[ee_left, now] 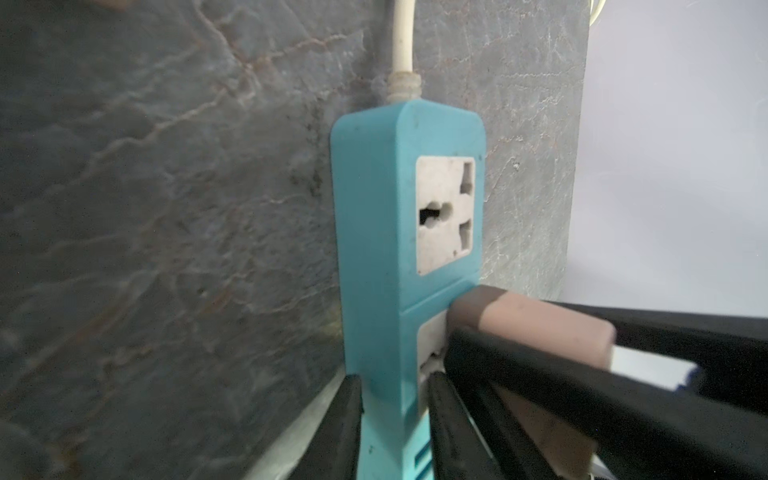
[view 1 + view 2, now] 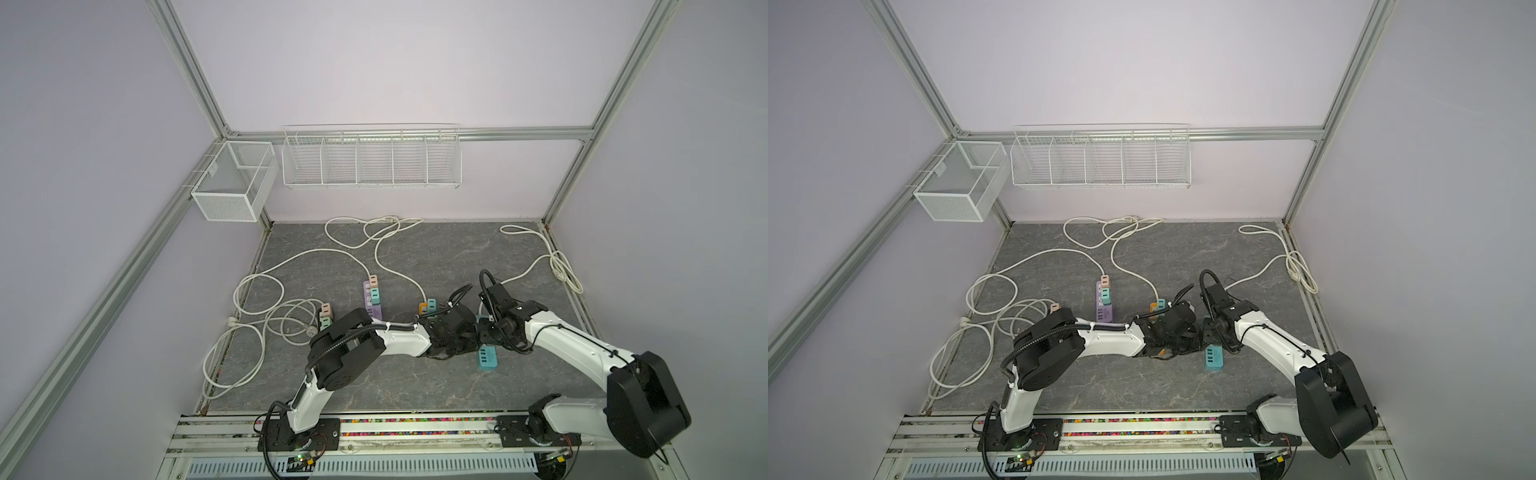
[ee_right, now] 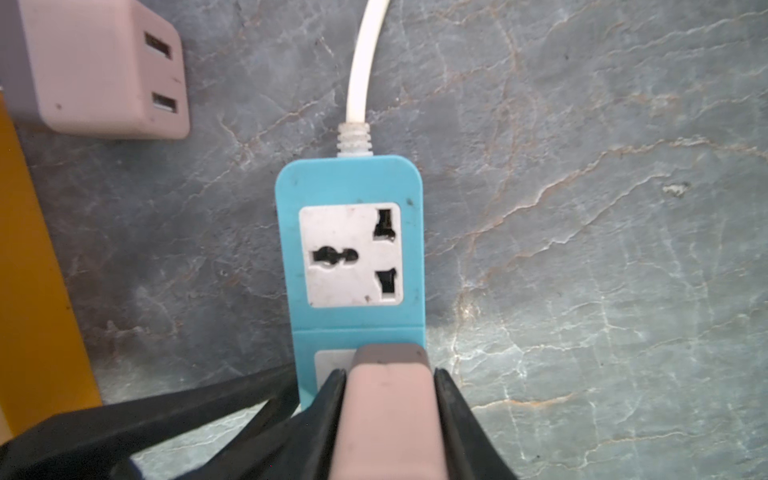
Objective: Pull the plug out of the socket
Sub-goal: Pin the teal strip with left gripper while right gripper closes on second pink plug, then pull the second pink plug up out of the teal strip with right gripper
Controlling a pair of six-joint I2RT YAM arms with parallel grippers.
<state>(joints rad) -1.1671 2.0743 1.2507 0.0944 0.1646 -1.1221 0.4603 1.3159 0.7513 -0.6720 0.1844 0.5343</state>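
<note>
Pink plug [image 3: 388, 407] is pinched between the two black fingers of my right gripper [image 3: 390, 376], one finger flat against each of its sides. Its front end meets the white face of the second outlet on the blue power strip [image 3: 353, 183]. I cannot see the prongs, so I cannot tell how deep it sits. Just ahead of my right fingertips lies the strip's first outlet [image 3: 351, 255], with nothing in it. Beyond that outlet a white cord [image 3: 360, 62] leaves the strip's end across the grey stone-patterned tabletop [image 3: 582, 208].

My left gripper [image 1: 395, 378] is closed on the strip itself. The blue body fills the gap between its two fingers, each lying against it, right beside the plug. Seen from that wrist, the plug [image 1: 536, 322] juts out of the strip's face with my right fingers [image 1: 561, 370] clamped on either side of it.

Seen from the right wrist, my left fingers [image 3: 199, 403] come in from the side, next to the right ones. Farther off on that same side, apart from both grippers, a second pink adapter [image 3: 104, 66] with two slots sits beside an orange strip [image 3: 37, 270].

In both top views my grippers meet tip to tip over the strip. Its free end [image 2: 487, 359] [image 2: 1212, 358] sticks out from under them, toward my bases.
</note>
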